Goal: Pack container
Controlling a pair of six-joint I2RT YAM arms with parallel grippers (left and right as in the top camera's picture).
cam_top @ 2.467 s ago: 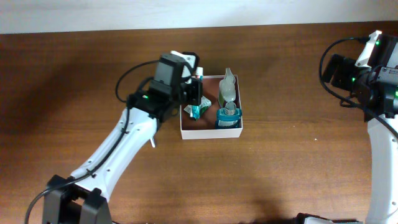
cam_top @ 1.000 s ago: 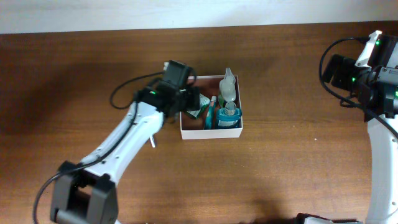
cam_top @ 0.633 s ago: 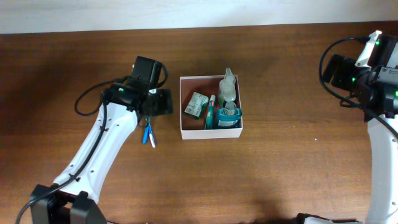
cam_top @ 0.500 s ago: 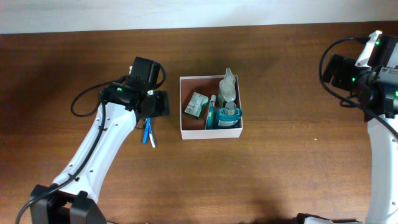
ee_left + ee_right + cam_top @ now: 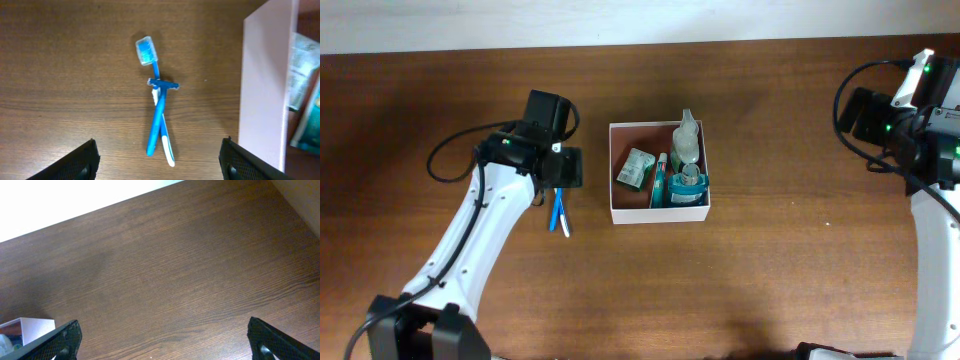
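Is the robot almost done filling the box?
Nearly. A green packet and bottles already sit in the container. Nothing is held: the left gripper hangs open over a toothbrush and a razor lying crossed on the table. Those two are left to pack.

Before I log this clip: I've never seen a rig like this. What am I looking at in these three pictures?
Two robot arms work at a wooden table. One picture looks down from above; the other two come from cameras on the wrists. The left claw hangs open over a toothbrush and a razor lying crossed beside the container, which holds bottles and a green packet. The right claw is open over the tabletop. Nothing is held.
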